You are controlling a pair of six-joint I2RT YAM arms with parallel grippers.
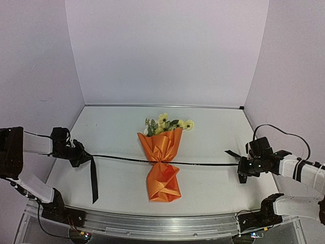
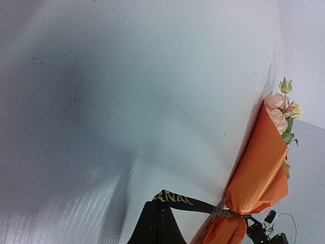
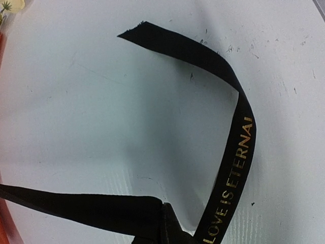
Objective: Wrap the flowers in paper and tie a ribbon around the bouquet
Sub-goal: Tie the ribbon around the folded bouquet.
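From the top external camera, the bouquet (image 1: 160,147) lies in the middle of the pale grey desk (image 1: 117,127), its wide end toward the back wall. Its bright orange creased paper (image 1: 163,183) is pinched into a waist, with pale yellow and cream flowers (image 1: 165,122) and green leaves poking out beyond it. A long narrow black ribbon (image 1: 203,163) runs in a straight, taut line across that waist, from the left gripper (image 1: 85,156) to the right gripper (image 1: 241,168). Both grippers are clenched on the ribbon, well apart from the bouquet on either side. A long loose tail hangs from the left gripper toward the near edge, and a short tail sticks out beside the right one.

The left wrist camera adds what the overhead view cannot resolve: gold lettering on the ribbon (image 2: 190,203). The ribbon leaves the left gripper (image 2: 157,229) at the bottom of the frame and meets the paper (image 2: 261,162) exactly where it is cinched. Here the flowers (image 2: 280,109) include a peach-pink blossom and a closed bud.

The right wrist camera shows of the bouquet only a sliver of orange at the left edge and one cream flower (image 3: 11,5) in the top corner. The ribbon (image 3: 238,152) reads "LOVE IS ETERNAL" as it curls from the right gripper (image 3: 167,229) up to a cut end above the desk (image 3: 101,112). A second strand leads off to the left.
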